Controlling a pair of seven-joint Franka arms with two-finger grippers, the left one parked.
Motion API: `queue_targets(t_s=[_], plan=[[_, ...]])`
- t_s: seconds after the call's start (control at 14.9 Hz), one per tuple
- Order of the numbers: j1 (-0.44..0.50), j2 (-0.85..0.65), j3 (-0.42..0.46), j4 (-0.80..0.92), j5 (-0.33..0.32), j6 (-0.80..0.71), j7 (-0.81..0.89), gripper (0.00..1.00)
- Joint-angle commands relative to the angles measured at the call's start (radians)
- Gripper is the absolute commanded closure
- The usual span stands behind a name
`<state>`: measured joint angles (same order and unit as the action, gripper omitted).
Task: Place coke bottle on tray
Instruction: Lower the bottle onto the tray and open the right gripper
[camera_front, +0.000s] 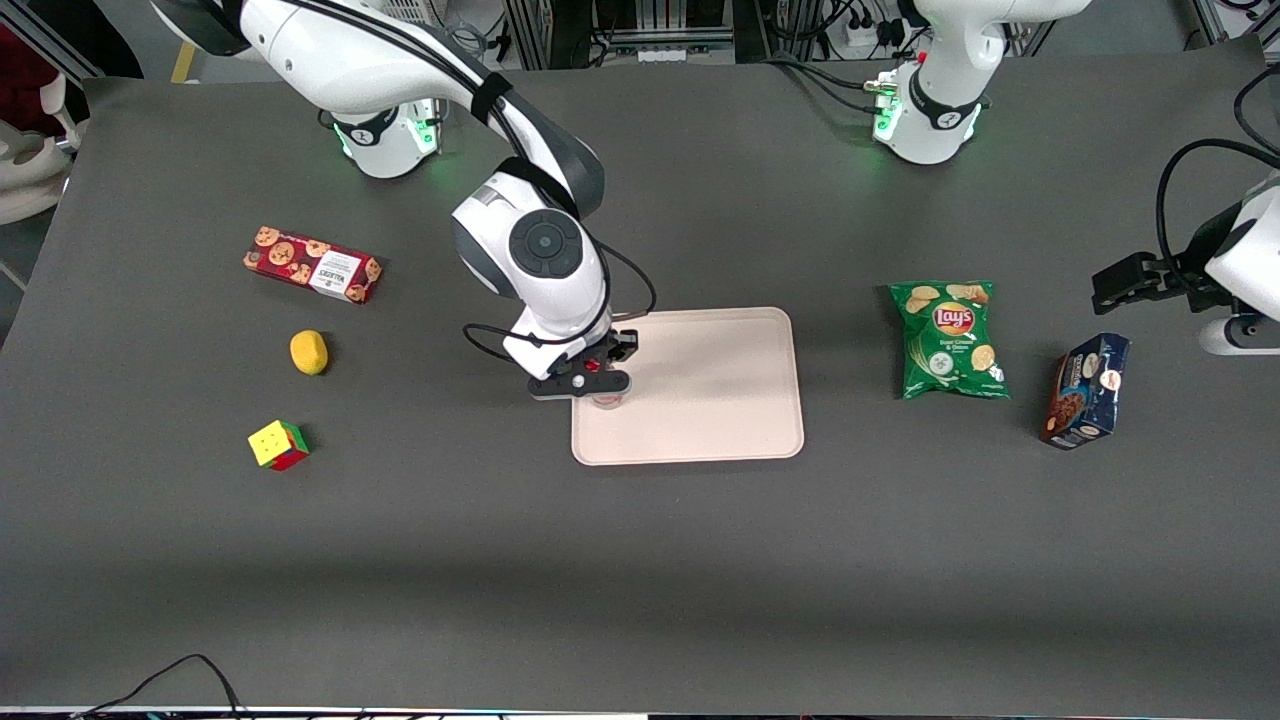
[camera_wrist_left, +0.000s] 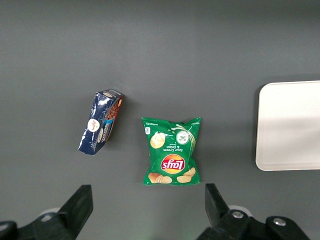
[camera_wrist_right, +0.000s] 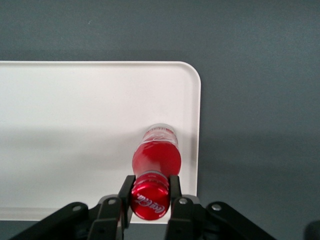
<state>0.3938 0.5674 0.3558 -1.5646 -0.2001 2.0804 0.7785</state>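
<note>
- Front view: the right arm's black two-finger gripper (camera_front: 597, 381) hangs over the edge of the large flat pale beige-pink tray (camera_front: 720, 400) that faces the working arm's end of the table. Only a bit of the small red coke bottle (camera_front: 606, 398) shows under it, its clear base low over or on the tray surface; which, I cannot tell. A red cookie box (camera_front: 312, 265), a yellow lemon (camera_front: 309, 352) and a colour cube (camera_front: 278, 445) lie well apart toward the working arm's end.
- Left wrist view: a corner of the tray (camera_wrist_left: 292, 125) shows, with a green chip bag (camera_wrist_left: 172, 150) and a dark blue packet (camera_wrist_left: 100, 121) on the table toward the parked arm's end. Bottle and gripper are not in it.
- Right wrist view: the gripper (camera_wrist_right: 150, 196) is clamped on the bottle (camera_wrist_right: 155, 162) at the neck just under the red cap. The bottle's long axis runs roughly vertical, cap up, clear base down toward the tray (camera_wrist_right: 75, 125).
- Risk, as I judge it: the base sits near the raised rim, so a release with the bottle tilted or not fully down could tip it over the rim onto the table.
</note>
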Motion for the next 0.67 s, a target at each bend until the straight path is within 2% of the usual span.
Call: queue_targets(t_s=[0.0, 0.07, 0.13, 0.2, 0.6], plan=[[-0.004, -0.001, 0.005, 0.000, -0.028, 0.020, 0.030, 0.61], [-0.004, 0.000, 0.005, 0.000, -0.028, 0.021, 0.031, 0.34], [-0.004, 0.002, 0.005, 0.000, -0.028, 0.021, 0.045, 0.22], [-0.006, 0.003, 0.005, 0.001, -0.028, 0.024, 0.079, 0.00], [-0.035, -0.070, 0.009, 0.006, -0.009, 0.006, 0.096, 0.00]])
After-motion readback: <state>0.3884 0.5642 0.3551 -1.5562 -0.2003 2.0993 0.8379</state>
